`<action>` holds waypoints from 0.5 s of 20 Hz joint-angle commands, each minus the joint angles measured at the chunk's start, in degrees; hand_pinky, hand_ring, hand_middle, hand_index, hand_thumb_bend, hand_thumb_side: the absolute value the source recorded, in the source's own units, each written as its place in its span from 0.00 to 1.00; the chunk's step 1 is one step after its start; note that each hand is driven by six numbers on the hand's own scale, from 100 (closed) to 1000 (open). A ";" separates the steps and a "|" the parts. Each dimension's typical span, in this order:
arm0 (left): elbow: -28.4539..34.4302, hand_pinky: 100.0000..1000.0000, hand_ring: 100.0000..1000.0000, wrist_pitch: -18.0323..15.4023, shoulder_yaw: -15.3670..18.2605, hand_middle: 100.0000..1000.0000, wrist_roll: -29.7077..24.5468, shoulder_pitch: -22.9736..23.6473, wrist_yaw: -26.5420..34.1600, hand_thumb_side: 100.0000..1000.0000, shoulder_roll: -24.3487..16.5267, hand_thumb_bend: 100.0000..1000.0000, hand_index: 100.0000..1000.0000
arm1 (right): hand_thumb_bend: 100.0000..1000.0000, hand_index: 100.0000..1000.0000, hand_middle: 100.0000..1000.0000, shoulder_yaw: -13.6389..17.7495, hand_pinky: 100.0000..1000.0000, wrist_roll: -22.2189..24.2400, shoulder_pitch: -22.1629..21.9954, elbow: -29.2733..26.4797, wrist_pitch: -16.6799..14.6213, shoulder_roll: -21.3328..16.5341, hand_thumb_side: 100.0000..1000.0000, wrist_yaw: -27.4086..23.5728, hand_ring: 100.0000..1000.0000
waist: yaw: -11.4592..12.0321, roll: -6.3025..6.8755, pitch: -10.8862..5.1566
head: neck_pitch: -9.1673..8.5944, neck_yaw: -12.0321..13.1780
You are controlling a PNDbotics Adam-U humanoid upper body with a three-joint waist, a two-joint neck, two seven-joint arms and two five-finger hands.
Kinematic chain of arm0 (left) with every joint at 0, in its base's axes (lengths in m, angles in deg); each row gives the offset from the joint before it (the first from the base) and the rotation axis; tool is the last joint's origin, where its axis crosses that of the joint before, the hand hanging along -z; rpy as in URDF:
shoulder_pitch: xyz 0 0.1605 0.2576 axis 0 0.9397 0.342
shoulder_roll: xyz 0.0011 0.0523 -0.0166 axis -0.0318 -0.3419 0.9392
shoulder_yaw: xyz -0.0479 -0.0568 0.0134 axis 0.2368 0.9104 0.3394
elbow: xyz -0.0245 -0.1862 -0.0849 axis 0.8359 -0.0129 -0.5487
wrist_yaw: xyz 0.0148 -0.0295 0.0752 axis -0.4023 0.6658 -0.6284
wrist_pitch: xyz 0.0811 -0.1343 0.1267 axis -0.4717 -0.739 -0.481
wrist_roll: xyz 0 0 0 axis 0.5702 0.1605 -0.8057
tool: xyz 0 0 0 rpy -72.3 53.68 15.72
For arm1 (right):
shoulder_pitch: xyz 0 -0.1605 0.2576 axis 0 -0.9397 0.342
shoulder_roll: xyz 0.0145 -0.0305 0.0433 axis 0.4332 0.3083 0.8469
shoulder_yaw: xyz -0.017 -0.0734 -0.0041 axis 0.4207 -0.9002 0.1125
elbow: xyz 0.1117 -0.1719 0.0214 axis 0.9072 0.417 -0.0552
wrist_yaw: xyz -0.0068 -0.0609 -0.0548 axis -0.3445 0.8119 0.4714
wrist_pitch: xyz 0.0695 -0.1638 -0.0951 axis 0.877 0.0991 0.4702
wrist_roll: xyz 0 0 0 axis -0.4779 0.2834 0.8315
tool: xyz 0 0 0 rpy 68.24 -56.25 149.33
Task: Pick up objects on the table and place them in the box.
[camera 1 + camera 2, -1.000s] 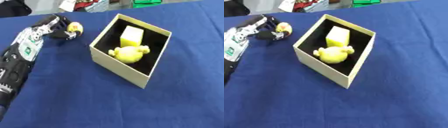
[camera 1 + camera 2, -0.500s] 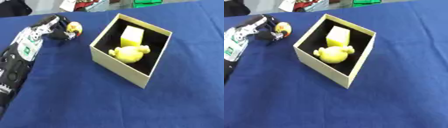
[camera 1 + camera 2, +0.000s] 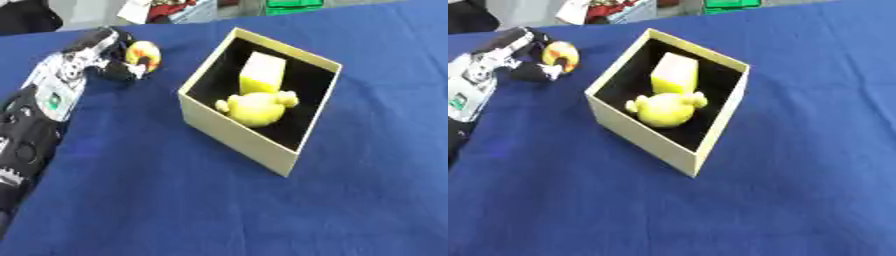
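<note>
The left arm enters from the lower left edge of the frame and stretches diagonally toward the upper left, black along the forearm with a white and silver section near the wrist. The left hand (image 3: 112,60) sits at the upper left, its dark fingers curled inward round a small yellow and orange object (image 3: 143,53) at its far side. The right arm and hand appear in neither eye view.
</note>
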 commanded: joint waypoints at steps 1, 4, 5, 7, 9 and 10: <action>0.67 0.67 0.57 0.11 -0.28 0.59 0.03 -0.46 1.23 0.18 -0.86 0.00 0.68 | 0.00 0.74 0.62 0.65 0.83 -0.17 0.08 -0.93 0.15 -0.97 0.86 -0.19 0.68 | 0.18 -0.25 -1.63 | -0.08 -0.16; 1.11 0.67 0.57 0.25 -0.47 0.60 -0.25 -0.52 2.18 0.17 -1.06 0.00 0.68 | 0.00 0.74 0.62 0.67 0.83 -0.18 -0.09 -0.93 0.22 -0.97 0.86 -0.14 0.68 | 0.48 -0.24 -1.87 | 0.07 -0.33; 1.32 0.67 0.57 0.32 -0.54 0.61 -0.29 -0.56 2.35 0.17 -1.14 0.00 0.69 | 0.00 0.74 0.62 0.66 0.83 -0.16 -0.12 -0.93 0.24 -0.97 0.86 -0.15 0.68 | 0.56 -0.24 -1.97 | 0.13 -0.37; 1.73 0.67 0.57 0.48 -0.68 0.62 -0.24 -0.59 2.50 0.19 -1.28 0.00 0.70 | 0.00 0.74 0.62 0.65 0.83 -0.12 -0.18 -0.93 0.25 -0.94 0.86 -0.18 0.67 | 0.71 -0.25 -2.19 | 0.24 -0.45; 2.17 0.67 0.57 0.71 -0.74 0.62 0.03 -0.63 2.52 0.17 -1.38 0.00 0.70 | 0.00 0.74 0.62 0.65 0.83 -0.08 -0.23 -0.93 0.27 -0.92 0.86 -0.21 0.67 | 0.85 -0.25 -2.45 | 0.34 -0.54; 2.37 0.67 0.57 0.85 -0.74 0.62 0.21 -0.66 2.54 0.17 -1.42 0.00 0.70 | 0.00 0.74 0.62 0.64 0.83 -0.07 -0.24 -0.93 0.27 -0.91 0.86 -0.23 0.67 | 0.92 -0.25 -2.59 | 0.40 -0.58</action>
